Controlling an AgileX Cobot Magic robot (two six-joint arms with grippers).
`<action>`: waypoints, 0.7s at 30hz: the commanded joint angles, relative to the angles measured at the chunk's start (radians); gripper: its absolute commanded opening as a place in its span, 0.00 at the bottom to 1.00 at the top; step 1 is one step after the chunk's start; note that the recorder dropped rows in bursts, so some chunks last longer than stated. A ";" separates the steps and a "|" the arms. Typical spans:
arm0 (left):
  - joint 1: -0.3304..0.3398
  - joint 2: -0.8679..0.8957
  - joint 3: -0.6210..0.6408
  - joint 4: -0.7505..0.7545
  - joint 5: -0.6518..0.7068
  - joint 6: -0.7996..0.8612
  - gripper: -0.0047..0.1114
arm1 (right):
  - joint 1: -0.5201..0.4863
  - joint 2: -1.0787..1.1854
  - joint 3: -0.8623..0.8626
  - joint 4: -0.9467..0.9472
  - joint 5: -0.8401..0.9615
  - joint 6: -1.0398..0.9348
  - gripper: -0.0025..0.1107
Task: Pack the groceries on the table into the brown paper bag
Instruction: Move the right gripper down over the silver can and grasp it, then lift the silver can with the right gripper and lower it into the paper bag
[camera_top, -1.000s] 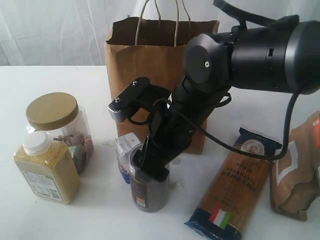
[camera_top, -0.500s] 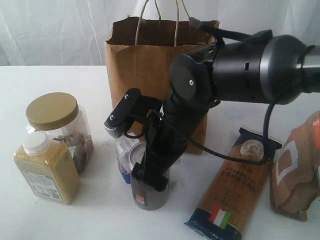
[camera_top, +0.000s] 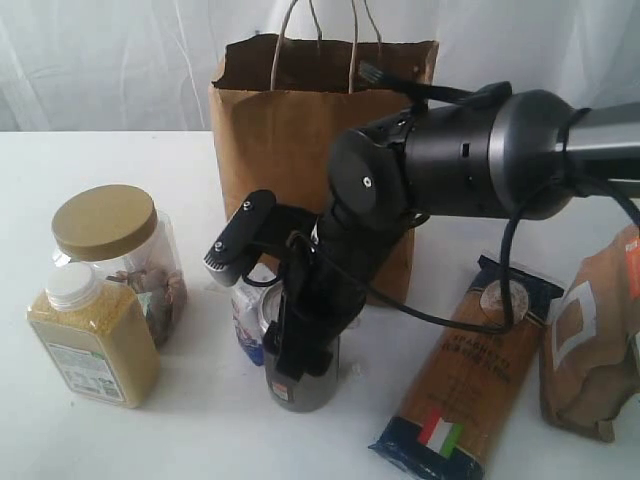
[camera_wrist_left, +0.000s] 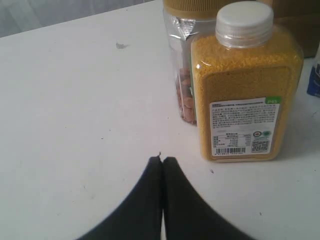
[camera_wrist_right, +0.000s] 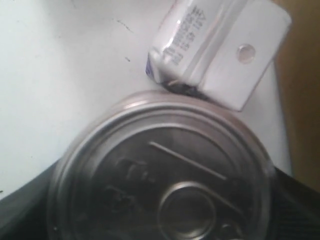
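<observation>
**A:** Where's the pull-tab can?

**B:** Upright on the table, just in front of the brown paper bag. The small carton sits right beside it. Wrist view puts a carton corner at the can's rim, can't tell if touching.

**A:** Tools?

**B:** The right gripper reaches down from above, jaws wide, one on each side of the can's upper wall. Can't tell if the pads bite yet. The left gripper is pinched closed w/ nothing in it, low over bare table nr the grain bottle.

**A:** How will it handle?

**B:** Prob heavy if full. Rigid metal, so no crush risk, but the smooth wall looks slippery. I'd grip across the diameter, below the rim, firmly. Not by the tab.

**A:** Room to move?

**B:** The bag mouth is open but well above the can, so go straight up first. Then clear the front edge & handles before going over. The paper wall is soft, so a bump could shove the bag. The carton may tip if nudged. The spaghetti pack & brown pouch lie well apart on one side, the jar apart on the other.
</observation>
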 joint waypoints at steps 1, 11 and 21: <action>-0.007 -0.005 0.003 0.000 -0.003 0.000 0.04 | 0.001 -0.004 -0.004 0.025 -0.012 -0.004 0.32; -0.007 -0.005 0.003 0.000 -0.003 0.000 0.04 | 0.001 -0.126 -0.004 0.109 0.064 0.002 0.02; -0.007 -0.005 0.003 0.000 -0.003 0.000 0.04 | 0.001 -0.455 -0.024 -0.062 0.151 0.286 0.02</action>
